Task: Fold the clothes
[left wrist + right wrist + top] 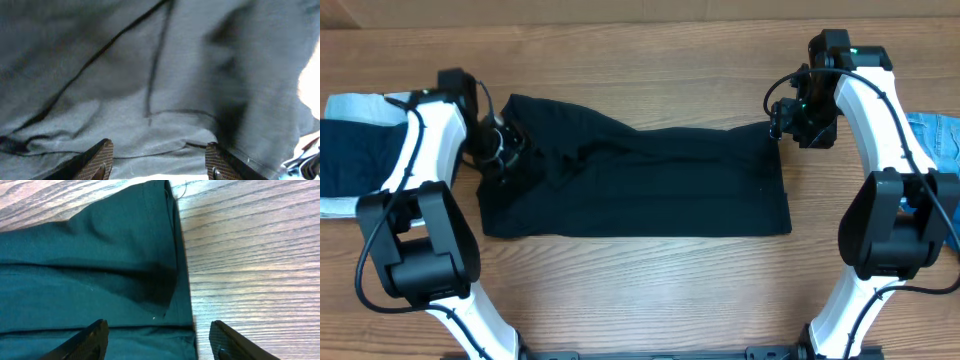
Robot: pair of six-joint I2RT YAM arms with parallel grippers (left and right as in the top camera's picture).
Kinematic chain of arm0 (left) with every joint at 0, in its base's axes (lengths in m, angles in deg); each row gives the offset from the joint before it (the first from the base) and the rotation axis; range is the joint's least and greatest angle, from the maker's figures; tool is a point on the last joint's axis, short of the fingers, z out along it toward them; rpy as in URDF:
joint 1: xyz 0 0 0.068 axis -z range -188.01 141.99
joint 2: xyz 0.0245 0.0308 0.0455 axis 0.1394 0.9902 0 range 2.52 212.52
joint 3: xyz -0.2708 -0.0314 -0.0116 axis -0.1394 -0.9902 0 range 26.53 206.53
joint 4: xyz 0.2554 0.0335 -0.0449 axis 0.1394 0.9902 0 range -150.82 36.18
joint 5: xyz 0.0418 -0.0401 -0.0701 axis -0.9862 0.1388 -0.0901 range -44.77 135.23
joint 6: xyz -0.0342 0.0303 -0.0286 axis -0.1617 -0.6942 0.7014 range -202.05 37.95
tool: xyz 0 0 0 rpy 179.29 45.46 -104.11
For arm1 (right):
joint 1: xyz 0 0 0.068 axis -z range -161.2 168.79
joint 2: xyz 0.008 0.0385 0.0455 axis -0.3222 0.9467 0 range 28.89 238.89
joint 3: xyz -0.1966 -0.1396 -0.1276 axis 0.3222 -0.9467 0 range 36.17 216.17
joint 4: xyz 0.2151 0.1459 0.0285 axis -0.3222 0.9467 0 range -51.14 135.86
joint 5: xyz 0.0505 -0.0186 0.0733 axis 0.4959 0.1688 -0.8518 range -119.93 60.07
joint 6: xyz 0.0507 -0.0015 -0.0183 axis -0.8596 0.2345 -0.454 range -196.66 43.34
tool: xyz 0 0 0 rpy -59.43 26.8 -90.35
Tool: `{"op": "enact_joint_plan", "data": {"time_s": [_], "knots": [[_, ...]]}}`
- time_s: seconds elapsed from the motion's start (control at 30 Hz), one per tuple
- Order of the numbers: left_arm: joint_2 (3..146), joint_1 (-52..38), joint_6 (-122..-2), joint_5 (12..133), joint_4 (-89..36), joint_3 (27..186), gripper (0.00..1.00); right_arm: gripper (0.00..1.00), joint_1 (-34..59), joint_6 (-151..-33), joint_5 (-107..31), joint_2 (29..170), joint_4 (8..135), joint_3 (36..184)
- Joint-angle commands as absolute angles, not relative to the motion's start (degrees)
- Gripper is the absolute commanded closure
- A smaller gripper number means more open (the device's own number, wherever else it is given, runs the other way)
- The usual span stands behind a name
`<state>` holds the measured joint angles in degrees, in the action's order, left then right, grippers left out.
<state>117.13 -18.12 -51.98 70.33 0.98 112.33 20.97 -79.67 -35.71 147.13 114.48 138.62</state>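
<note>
The black garment (pixel 650 185) is spread flat across the middle of the wooden table (pixel 650 300), with its far edge rumpled toward the left. The left gripper (pixel 159 155) is held low over the middle of the garment's left end, fingers apart, with cloth seen beyond the gap but not pinched. The right gripper (pixel 159 332) is poised over the far right corner, also spread and clamping nothing. The grasp for a first fold is not yet made. Next, both far corners need to be pinched and drawn evenly toward the near edge. A navy garment (pixel 342 155) and denim (pixel 935 135) are set aside at the left and right.
</note>
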Motion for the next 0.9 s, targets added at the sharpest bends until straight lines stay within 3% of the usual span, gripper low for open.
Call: {"op": "enact_joint_plan", "data": {"time_s": [0.0, 0.13, 0.73, 0.87], "knots": [[117.1, -17.6, -47.0, 71.9, -3.6, 107.2, 0.42, 0.31, 21.1, -79.7, -36.1, 145.7, 114.2, 138.4], [117.1, -17.6, -45.5, 71.9, -7.9, 103.9, 0.49, 0.32, 21.1, -79.7, -36.1, 145.7, 114.2, 138.4], [117.2, -13.2, -38.3, 71.6, -15.3, 100.8, 0.57, 0.33, 21.1, -79.8, -36.5, 145.7, 114.2, 138.4], [117.2, -13.2, -38.3, 69.4, -13.9, 100.5, 0.66, 0.34, 21.1, -79.8, -36.5, 145.7, 114.3, 138.4]]}}
